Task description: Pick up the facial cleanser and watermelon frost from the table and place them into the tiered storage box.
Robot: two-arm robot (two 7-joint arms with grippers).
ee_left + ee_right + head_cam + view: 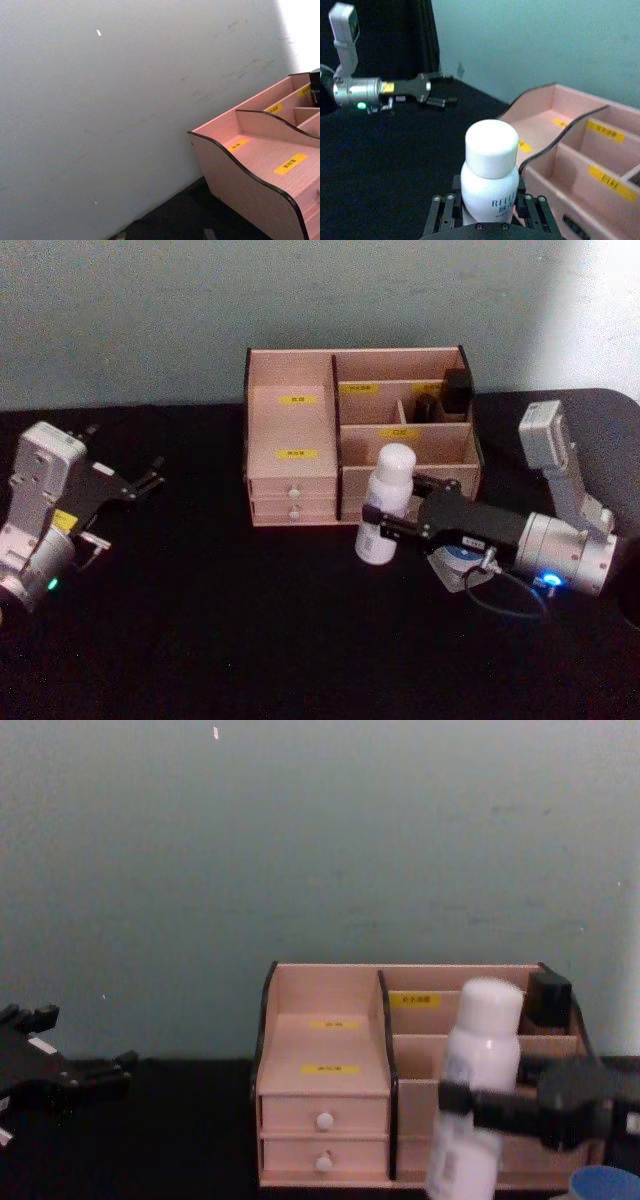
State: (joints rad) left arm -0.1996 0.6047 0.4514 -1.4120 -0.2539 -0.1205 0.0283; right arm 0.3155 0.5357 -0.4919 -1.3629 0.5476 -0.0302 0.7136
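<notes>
The facial cleanser (388, 502), a white bottle with a white cap, is held slightly tilted above the table just in front of the tiered storage box (290, 370). My right gripper (385, 527) is shut on the bottle's lower body, reaching in from the right. The right wrist view shows the facial cleanser (490, 170) between the black fingers (442, 212), with the tiered storage box (580, 175) beside it. In the chest view the facial cleanser (472, 1080) overlaps the tiered storage box (320, 990). A round blue-and-white item (462, 555), perhaps the watermelon frost, lies under the right arm. My left gripper (150, 478) rests open at the far left.
Two dark items (457, 390) stand in the box's back right compartment. Two small drawers with white knobs (294, 502) face me. A wall runs close behind the box. A thin cable (510, 600) loops on the black table by the right arm.
</notes>
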